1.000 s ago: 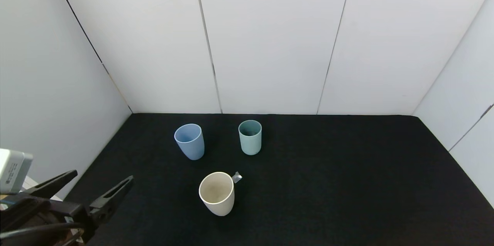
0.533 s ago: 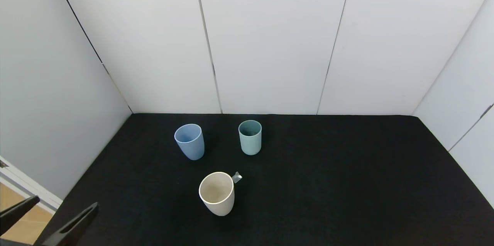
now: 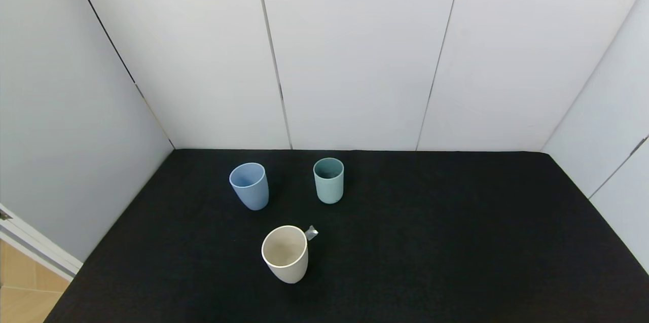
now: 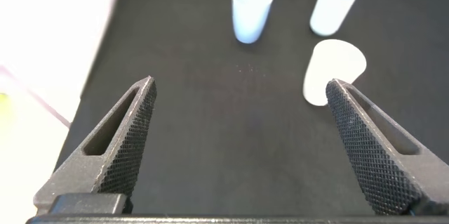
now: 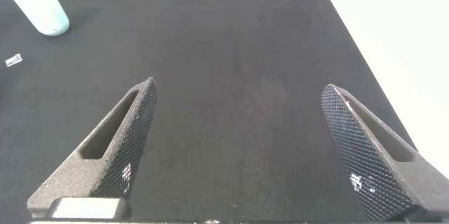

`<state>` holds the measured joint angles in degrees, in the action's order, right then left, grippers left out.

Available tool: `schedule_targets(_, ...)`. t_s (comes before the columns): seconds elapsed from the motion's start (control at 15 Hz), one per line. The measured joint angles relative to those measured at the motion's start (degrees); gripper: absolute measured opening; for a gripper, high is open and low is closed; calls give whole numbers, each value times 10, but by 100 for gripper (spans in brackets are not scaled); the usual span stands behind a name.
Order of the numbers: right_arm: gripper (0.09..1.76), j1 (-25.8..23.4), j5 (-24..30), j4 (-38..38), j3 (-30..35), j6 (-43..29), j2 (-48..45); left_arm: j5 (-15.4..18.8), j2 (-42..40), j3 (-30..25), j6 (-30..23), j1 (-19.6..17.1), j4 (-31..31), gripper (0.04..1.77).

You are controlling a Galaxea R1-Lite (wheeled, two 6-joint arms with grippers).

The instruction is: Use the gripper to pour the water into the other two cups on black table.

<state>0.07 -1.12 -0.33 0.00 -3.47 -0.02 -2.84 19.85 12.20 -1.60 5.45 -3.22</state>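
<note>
Matte black table [image 3: 456, 242] – we are logging a light blue tumbler [image 3: 249, 185], teal-green cup [image 3: 328, 180] and cream-white cup [image 3: 285, 254] standing upright; left gripper [image 4: 238, 143] and right gripper [image 5: 238, 147] gaping, empty – pouring seemingly finished, water level unreadable.

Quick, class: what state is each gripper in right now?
Left gripper: open, holding nothing, above the black table.
Right gripper: open, holding nothing.

3 cups stand on 1 black table [image 3: 456, 242]: cream-white [image 3: 285, 253], teal-green [image 3: 328, 180], light blue [image 3: 249, 185].
</note>
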Motion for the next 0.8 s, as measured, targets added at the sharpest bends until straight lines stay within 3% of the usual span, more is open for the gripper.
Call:
schedule_targets(0.27, 171, 0, 0, 0, 0, 0, 0, 61, -55, -9, 5, -49, 13, 172)
schedule_targets(0.8, 171, 0, 0, 0, 0, 0, 0, 73, -147, -88, 15, -58, -27, 172)
